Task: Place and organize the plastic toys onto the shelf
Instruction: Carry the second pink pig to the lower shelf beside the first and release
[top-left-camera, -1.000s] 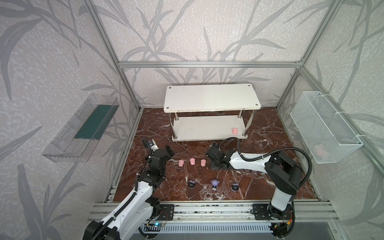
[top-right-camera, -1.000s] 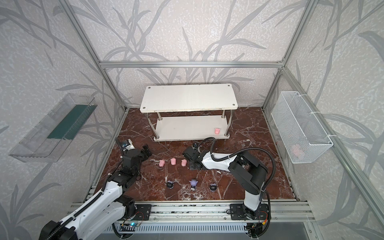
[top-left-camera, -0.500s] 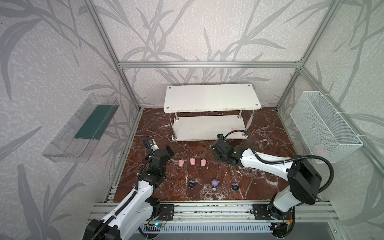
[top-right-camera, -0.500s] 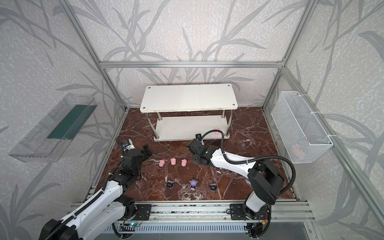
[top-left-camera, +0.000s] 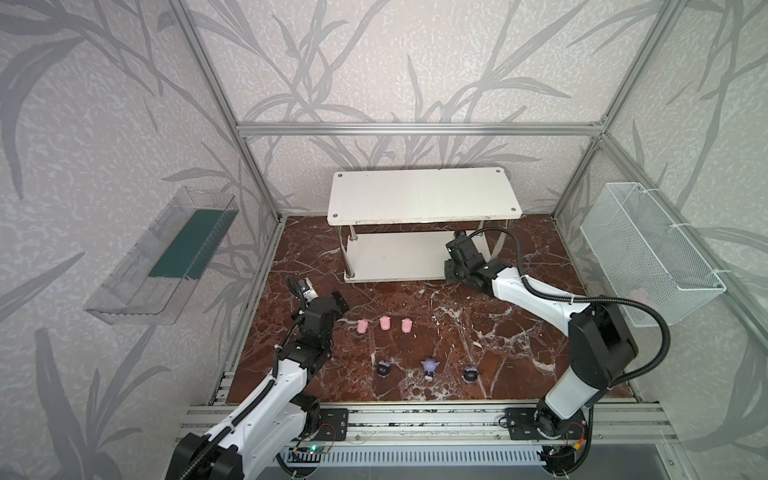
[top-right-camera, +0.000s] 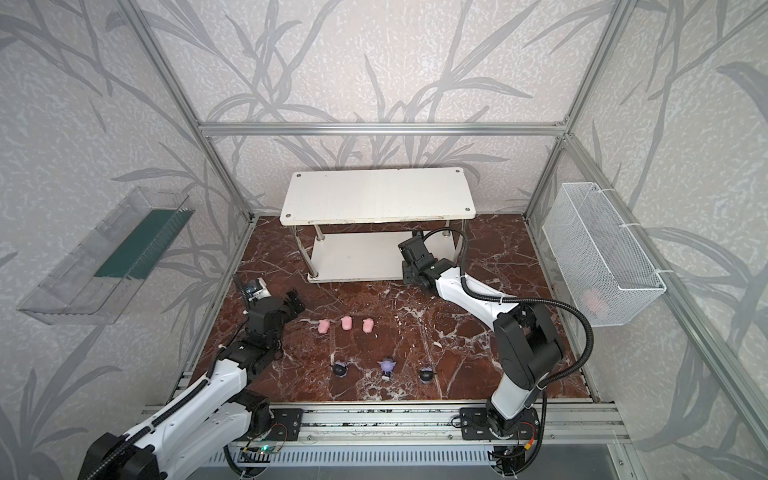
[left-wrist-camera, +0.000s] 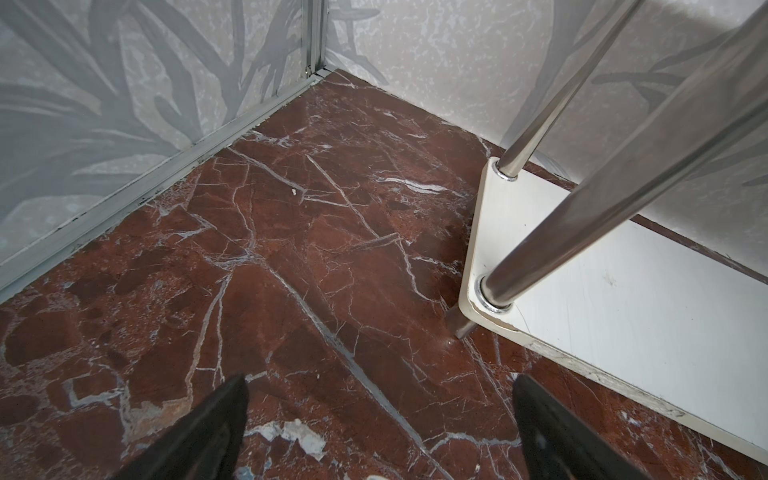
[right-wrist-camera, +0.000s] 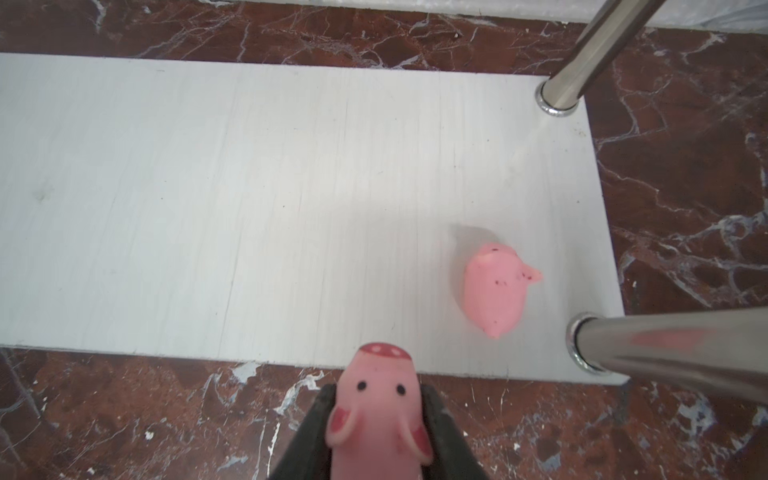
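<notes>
In the right wrist view my right gripper (right-wrist-camera: 376, 395) is shut on a pink pig toy (right-wrist-camera: 376, 411), snout forward, just above the front edge of the shelf's lower board (right-wrist-camera: 249, 187). Another pink pig (right-wrist-camera: 496, 291) lies on that board near its chrome corner leg. In both top views the right gripper (top-left-camera: 452, 275) (top-right-camera: 409, 276) is at the front right corner of the white shelf (top-left-camera: 424, 199) (top-right-camera: 378, 195). Three pink pigs (top-left-camera: 385, 323) and three dark and lilac figurines (top-left-camera: 430, 367) stand in rows on the floor. My left gripper (top-left-camera: 337, 302) (left-wrist-camera: 378, 399) is open, left of the pigs.
A clear bin (top-left-camera: 166, 257) hangs on the left wall. A white wire basket (top-left-camera: 648, 249) on the right wall holds something pink. The shelf's chrome legs (right-wrist-camera: 665, 345) stand close to the right gripper. Aluminium frame rails border the marble floor (top-left-camera: 478, 332).
My right gripper has carried the pink pig from beside the row of pigs back and to the right, to the shelf's lower board. The left arm has not moved.
</notes>
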